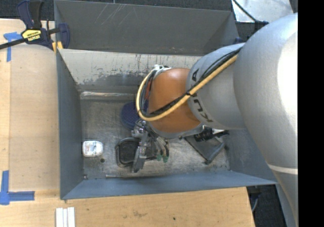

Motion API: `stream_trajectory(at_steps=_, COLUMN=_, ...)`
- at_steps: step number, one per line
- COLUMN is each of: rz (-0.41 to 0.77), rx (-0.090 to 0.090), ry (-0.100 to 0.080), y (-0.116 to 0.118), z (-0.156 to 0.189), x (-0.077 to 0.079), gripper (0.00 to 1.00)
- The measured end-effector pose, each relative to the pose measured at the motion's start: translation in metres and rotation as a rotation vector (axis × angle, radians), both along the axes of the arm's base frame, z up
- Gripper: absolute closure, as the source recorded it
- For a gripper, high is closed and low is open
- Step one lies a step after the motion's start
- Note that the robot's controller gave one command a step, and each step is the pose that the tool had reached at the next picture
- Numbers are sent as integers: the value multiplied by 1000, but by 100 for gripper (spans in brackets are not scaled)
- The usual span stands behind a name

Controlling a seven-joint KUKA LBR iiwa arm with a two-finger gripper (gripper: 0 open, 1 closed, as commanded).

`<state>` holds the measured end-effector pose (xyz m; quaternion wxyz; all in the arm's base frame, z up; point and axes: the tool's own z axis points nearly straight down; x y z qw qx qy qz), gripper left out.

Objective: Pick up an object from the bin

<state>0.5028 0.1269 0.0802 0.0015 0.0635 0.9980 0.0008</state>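
My gripper (140, 156) hangs low over the bin's floor near the front wall, under the arm's orange cover. It is right beside a black rounded thing (124, 151), which lies just to its left and seems to touch it. A blue rounded thing (128, 114) lies behind the gripper, partly hidden by the cover. A small white and silver crumpled thing (92, 148) rests further left on the floor, apart from the gripper.
A dark grey angular tool (208, 145) lies on the floor at the right, half under the arm. The arm and its cover hide the middle and right of the bin. The bin's front wall is close below the gripper.
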Motion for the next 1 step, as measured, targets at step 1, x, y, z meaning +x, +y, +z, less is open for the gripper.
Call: stream_trajectory(at_steps=1, rz=113, rx=-1, ry=-3, y=20, z=158, x=27, gripper=100)
